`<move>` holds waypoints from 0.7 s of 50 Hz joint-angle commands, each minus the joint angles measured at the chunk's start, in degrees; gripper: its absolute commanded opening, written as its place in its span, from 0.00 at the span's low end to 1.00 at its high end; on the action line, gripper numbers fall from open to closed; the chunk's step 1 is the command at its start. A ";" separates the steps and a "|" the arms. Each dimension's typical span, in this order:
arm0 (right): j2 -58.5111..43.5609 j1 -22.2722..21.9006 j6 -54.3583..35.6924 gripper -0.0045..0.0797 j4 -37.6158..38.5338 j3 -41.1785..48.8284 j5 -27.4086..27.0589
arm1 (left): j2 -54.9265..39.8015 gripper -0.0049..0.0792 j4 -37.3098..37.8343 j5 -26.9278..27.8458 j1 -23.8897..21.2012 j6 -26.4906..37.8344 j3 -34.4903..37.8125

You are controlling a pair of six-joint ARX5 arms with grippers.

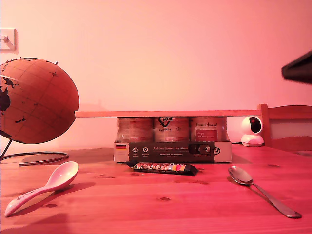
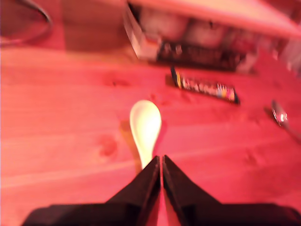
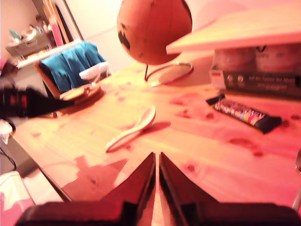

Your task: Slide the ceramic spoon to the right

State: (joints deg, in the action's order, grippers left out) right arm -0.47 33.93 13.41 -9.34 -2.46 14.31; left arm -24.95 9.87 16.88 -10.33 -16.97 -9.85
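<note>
1. Exterior view: a wooden desk (image 1: 161, 204) under reddish light, a plain wall behind, a light switch (image 1: 7, 40) at the frame's upper left, a chair back (image 1: 287, 127) at the right edge.
2. At frame left a globe (image 1: 36, 100) stands on a wire stand; a small white camera (image 1: 252, 130) sits right of centre.
3. At centre a cardboard tray (image 1: 173, 151) holds three jars (image 1: 171, 129) side by side, with a wooden board (image 1: 168, 113) lying across their tops. A wrapped snack bar (image 1: 163, 168) lies just in front.
4. The ceramic spoon (image 1: 46, 186) lies at the exterior view's lower left, bowl up toward the tray, well apart from the metal spoon (image 1: 261, 187) at lower right.
5. My first claw (image 2: 161, 162) is closed, its tips over the ceramic spoon's (image 2: 145, 128) handle; contact is unclear.
6. My second claw (image 3: 156, 157) is closed and empty, with the ceramic spoon (image 3: 133, 128) ahead of it.
</note>
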 commanded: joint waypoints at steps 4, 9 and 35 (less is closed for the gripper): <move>0.37 1.57 -0.35 0.04 0.17 -0.33 -2.14 | -8.57 0.09 -0.92 -1.55 -2.51 0.57 -2.82; 0.37 2.05 -0.35 0.04 0.00 -0.33 -2.93 | -15.21 0.03 -0.81 -2.93 -4.42 0.83 -6.23; 0.37 2.05 -0.42 0.04 -0.39 -0.33 -3.17 | -45.20 0.04 6.10 -6.84 -7.67 0.90 -24.22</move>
State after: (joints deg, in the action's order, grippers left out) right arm -0.47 35.75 13.28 -10.04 -2.46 11.35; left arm -68.23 14.96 9.96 -17.65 -16.32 -32.75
